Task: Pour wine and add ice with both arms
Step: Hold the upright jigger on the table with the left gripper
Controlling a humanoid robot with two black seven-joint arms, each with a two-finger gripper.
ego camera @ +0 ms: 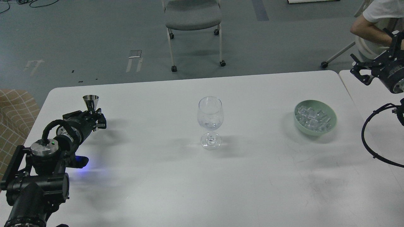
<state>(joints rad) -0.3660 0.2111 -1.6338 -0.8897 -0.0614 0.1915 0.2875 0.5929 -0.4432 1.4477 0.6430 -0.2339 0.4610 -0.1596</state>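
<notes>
A clear wine glass (210,117) stands upright at the table's middle, with a trace of colourless wine (210,125) barely visible low in its bowl. A small steel jigger (90,102) stands upright at the far left, its stem between the fingers of my left gripper (94,119), which is shut on it low over the table. The ice (314,119), a heap of clear cubes, fills a pale green bowl (328,129) at the right. My right gripper (375,61) is open and empty, raised beyond the table's right edge, well clear of the bowl.
The white table (202,183) has a seam to a second table at the far right. A seated person (375,19) is behind my right gripper. A grey wheeled chair (192,15) stands beyond the far edge. A checked cushion (12,113) lies left.
</notes>
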